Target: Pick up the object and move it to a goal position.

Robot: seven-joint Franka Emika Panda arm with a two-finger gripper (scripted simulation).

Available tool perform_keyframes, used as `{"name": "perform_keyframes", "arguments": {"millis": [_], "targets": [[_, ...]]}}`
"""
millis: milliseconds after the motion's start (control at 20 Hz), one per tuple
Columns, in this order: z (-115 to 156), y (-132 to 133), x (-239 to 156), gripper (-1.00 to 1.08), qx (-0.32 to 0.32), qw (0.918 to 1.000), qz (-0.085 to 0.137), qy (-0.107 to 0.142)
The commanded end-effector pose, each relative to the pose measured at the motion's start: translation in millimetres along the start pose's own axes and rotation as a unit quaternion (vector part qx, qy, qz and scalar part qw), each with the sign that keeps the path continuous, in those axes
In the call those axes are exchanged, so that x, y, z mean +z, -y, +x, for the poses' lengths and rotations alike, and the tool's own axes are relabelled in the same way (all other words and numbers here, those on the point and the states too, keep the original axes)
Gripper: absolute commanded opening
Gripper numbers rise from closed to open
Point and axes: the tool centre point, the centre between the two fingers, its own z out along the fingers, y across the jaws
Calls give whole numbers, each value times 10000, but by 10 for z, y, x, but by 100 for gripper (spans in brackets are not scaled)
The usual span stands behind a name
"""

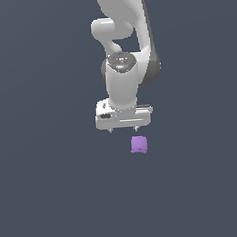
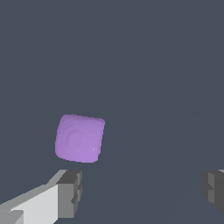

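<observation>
Exterior view: we see the white gripper point(image 1: 124, 128) hanging fingers-down from the arm, with the light-purple object point(image 1: 139, 144) resting on the dark grey floor point(image 1: 50, 195) just below it, toward 5 o'clock from the gripper's midpoint. The two do not touch; a thin band of floor shows between the fingertip stubs and the top of the lump.

Wrist view: we note the fingers point(image 2: 70, 192) are spread wide apart, one pad at each side of the frame, nothing between them. The object point(image 2: 80, 138) sits close to one pad rather than midway, and outside the gap as shown. We judge this is a pre-grasp hover: the wide opening is held so the narrow lump can pass between the pads with margin, but the hand is not yet centred over it.

Next move, as we judge it: shift sideways until the lump lies on the line between the pads, then descend. Risk: descending from the current offset could land a fingertip on the lump's top edge and knock it away.

Edges and room: the floor is bare in both views, with no walls, rims or other things near. No goal marker is visible, so we cannot say which way the carry goes.
</observation>
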Motion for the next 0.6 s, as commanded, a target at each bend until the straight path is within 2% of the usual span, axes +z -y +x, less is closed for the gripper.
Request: {"name": "perform_keyframes", "arguments": {"millis": [0,550], "targets": [[11,81,79,100,77,10000,4,17],[44,589,590,100,605,9981,9,109]]}}
